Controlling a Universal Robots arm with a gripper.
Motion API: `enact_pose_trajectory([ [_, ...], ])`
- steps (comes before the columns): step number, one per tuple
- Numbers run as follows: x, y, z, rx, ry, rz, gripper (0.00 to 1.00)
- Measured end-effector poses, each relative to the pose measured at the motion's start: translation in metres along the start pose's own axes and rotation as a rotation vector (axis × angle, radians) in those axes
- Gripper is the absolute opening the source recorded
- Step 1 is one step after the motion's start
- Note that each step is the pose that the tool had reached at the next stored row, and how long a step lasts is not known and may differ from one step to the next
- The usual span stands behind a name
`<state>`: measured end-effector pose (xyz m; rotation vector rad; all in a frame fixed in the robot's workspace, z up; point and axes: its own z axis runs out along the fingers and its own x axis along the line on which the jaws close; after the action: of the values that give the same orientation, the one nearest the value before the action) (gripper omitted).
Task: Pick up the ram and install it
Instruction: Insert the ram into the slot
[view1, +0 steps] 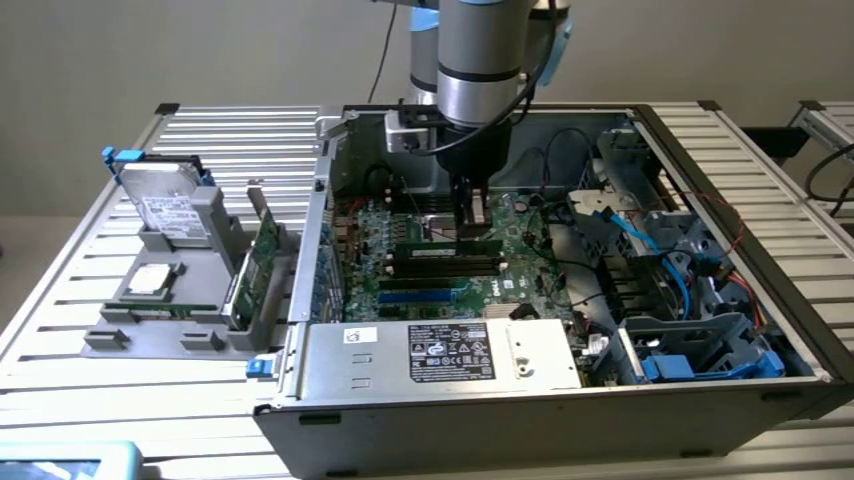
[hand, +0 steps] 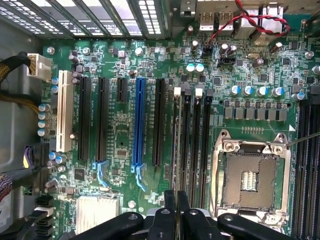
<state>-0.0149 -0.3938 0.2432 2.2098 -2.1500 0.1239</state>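
One arm (view1: 481, 70) is pictured reaching down into an open case (view1: 707, 150), with its gripper (view1: 471, 232) placed over the motherboard (view1: 363, 290) near the case's middle. The jaws are drawn narrow and are closed on the ram (view1: 427, 245). The ram is held on edge, lengthwise along the black slots (view1: 447, 268), at the twelve o'clock side of that row in the exterior view. Whether it is seated cannot be told. In the wrist view the ram is seen edge-on as a thin strip running out from between the fingers (hand: 170, 212), beside a white latch (hand: 198, 92), with a blue slot (hand: 139, 125) and a socket (hand: 248, 177) to either side. In the exterior view a power supply (view1: 441, 355) is seen at six o'clock from the gripper. At nine o'clock, outside the case, a drive (view1: 167, 210) and a green card (view1: 264, 255) are kept upright in a grey holder (view1: 147, 340) on the table (view1: 67, 300).
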Motion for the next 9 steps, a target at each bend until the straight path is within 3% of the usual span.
enact_pose_trajectory([
  [9, -0.0004, 0.0005, 0.004, 0.0048, 0.0001, 0.001, 0.13],
])
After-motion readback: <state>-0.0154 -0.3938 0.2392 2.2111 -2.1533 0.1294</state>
